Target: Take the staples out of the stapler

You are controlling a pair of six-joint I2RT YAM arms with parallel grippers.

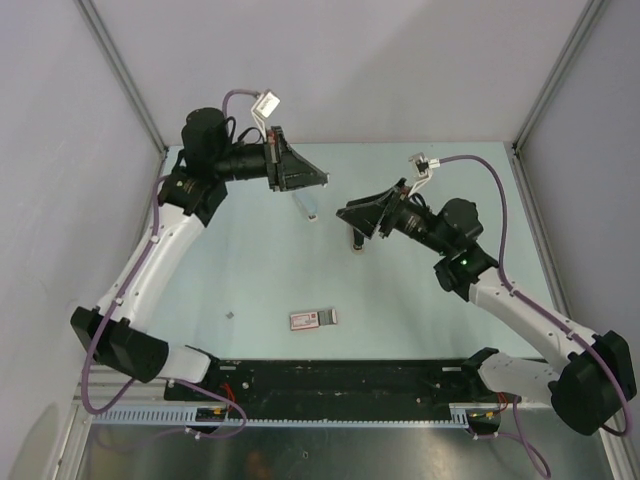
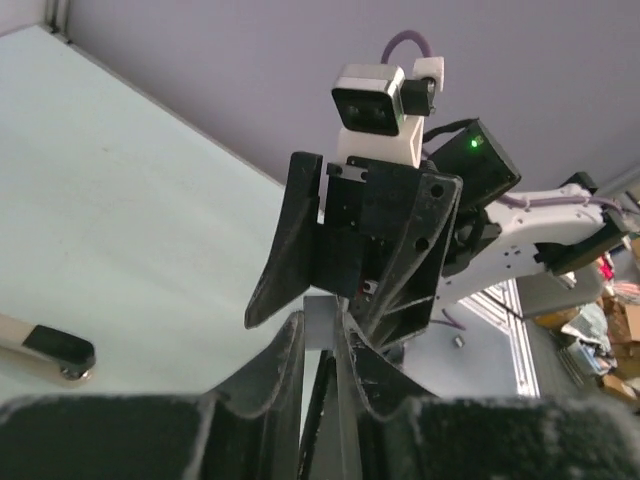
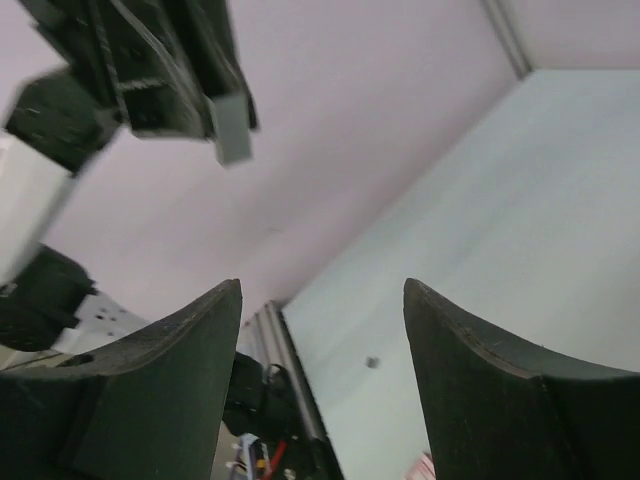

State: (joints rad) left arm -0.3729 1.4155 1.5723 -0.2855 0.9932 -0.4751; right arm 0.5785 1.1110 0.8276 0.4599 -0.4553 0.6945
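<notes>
Pinching a thin grey strip point(image 3: 231, 125) in left gripper point(image 2: 318, 345), well beyond the stapler point(image 1: 313, 319); holding right gripper point(image 3: 322, 290) spread, empty.

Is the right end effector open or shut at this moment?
Open: the right end effector shows its two fingers wide apart, nothing held between them.

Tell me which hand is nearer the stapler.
Right. The right hand hangs beyond the stapler, slightly to its right; the left hand, gripping a grey strip, sits farther back, almost straight behind it.
</notes>
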